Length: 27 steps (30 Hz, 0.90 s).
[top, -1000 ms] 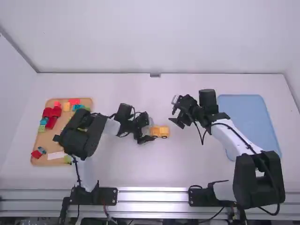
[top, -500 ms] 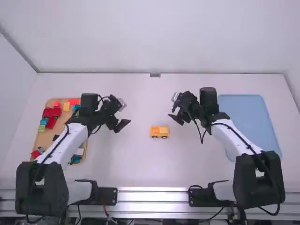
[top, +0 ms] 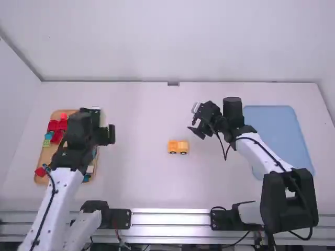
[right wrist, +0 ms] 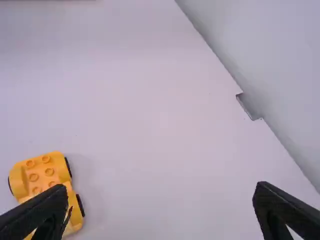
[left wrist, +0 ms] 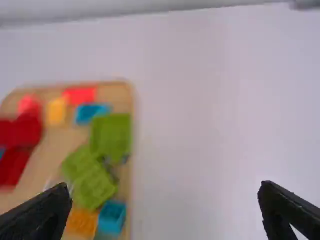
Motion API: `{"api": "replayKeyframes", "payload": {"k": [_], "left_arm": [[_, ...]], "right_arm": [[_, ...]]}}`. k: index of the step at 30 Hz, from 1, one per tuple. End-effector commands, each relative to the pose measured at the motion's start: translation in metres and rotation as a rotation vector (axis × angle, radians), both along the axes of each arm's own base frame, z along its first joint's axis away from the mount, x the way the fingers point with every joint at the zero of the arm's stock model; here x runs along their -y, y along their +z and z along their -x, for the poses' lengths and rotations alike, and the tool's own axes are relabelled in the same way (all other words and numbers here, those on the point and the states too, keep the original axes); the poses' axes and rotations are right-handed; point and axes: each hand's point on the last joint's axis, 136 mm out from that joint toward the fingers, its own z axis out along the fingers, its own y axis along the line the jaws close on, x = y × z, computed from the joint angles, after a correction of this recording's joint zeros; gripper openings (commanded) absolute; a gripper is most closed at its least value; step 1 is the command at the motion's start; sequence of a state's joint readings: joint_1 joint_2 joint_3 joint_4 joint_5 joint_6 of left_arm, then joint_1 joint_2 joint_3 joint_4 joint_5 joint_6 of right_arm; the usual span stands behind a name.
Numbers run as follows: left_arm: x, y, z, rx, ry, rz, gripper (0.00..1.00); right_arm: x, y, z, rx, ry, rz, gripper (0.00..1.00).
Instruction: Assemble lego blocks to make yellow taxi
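The yellow car (top: 178, 147) stands on the table (top: 152, 183) between the two grippers, with studs on top and dark wheels showing along its near side. It points left to right, and nothing is touching it. The right gripper (top: 192, 127) hangs to the right of the car and a little farther off, its fingers well spread and nothing between them. The left gripper (top: 112, 134) is well to the car's left, by the right edge of the wooden tray (top: 57, 182); its fingers are spread wide too, also empty.

In that tray (a colourful jumble, really) red blocks (top: 56, 130) sit toward the left side. Green blocks (left wrist: 111, 134) lie along the right side, with an orange block (left wrist: 81, 222) and a blue block (left wrist: 112, 218) side by side nearer the front. Over on the far right of the table, partly behind the right arm, lies a flat blue tray (top: 272, 125).
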State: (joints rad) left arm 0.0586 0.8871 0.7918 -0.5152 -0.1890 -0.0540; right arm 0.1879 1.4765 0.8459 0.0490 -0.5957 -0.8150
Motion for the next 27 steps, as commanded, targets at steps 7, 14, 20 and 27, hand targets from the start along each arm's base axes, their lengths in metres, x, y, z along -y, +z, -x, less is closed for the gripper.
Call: {"api": "replayKeyframes", "payload": {"k": [7,14,20,27], "left_arm": [[-0.075,0.009,0.081,0.081,0.639,0.080,0.99],[-0.109,0.004,0.106,0.090,0.829,0.132,0.99],[-0.134,-0.017,0.096,0.012,0.804,0.278,0.99],[-0.140,-0.042,0.039,-0.094,0.632,0.484,0.99]], "right_arm": [[-0.003,0.008,-0.007,0.050,0.010,-0.012,0.98],[-0.004,0.011,-0.009,0.070,0.011,-0.016,0.98],[-0.004,0.011,-0.010,0.065,0.006,-0.020,0.98],[-0.004,0.012,-0.010,0.069,0.007,-0.021,0.98]]}}
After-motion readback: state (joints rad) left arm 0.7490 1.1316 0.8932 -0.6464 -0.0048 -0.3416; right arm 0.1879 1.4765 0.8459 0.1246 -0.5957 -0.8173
